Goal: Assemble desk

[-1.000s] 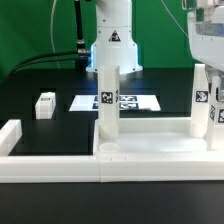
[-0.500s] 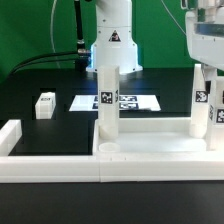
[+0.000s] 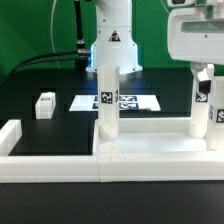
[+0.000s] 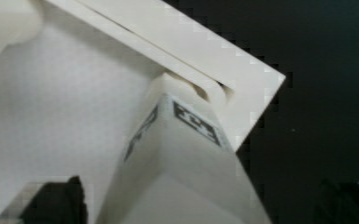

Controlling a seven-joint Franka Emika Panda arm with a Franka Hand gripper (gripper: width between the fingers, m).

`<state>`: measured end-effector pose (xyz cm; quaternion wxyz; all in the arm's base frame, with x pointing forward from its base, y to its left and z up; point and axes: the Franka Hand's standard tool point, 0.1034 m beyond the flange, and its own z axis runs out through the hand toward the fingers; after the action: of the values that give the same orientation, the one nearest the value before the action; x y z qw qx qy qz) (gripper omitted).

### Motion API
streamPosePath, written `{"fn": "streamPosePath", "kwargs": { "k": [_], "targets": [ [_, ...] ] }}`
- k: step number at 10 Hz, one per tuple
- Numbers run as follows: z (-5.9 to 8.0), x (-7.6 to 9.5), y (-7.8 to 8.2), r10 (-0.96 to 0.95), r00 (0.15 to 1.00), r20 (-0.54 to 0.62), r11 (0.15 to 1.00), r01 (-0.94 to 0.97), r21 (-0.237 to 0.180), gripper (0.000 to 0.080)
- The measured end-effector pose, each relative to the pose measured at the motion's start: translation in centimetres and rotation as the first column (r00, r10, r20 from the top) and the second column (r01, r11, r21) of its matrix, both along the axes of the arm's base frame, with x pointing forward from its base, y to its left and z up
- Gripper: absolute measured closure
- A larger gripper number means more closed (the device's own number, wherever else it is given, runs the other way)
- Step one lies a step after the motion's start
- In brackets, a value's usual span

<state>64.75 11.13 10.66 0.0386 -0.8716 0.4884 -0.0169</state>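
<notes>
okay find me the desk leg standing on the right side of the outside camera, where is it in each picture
Exterior view: the right leg stands upright near the exterior view's right edge, below the tool.
Wrist view: the same leg fills the middle, close up, tag facing the camera.
Shared landmark: the black-and-white tag on that leg, also in the wrist view.

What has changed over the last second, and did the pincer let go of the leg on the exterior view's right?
The arm's white housing has risen clear of the right leg. The pincer itself is barely visible, so I cannot tell whether it released. The right leg stands upright as before. Unmoved: the middle leg, the loose leg on the table, the marker board and the tabletop panel.
</notes>
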Motion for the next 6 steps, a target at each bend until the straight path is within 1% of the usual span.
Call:
{"fn": "streamPosePath", "kwargs": {
  "k": [1,2,3,4,6],
  "targets": [
    [0.00,0.00,0.00,0.054,0.999,0.003,0.999,-0.054,-0.004,0.0151],
    [-0.03,-0.21,-0.03,0.196,0.981,-0.006,0.980,-0.196,-0.011,0.0151],
    [-0.02,-0.23,0.10,0.324,0.946,-0.006,0.945,-0.324,-0.032,0.0151],
    [-0.10,-0.28,0.21,0.420,0.908,-0.005,0.907,-0.420,-0.037,0.0151],
    [-0.15,-0.33,0.22,0.608,0.794,-0.008,0.792,-0.608,-0.056,0.0151]
  ]
}}
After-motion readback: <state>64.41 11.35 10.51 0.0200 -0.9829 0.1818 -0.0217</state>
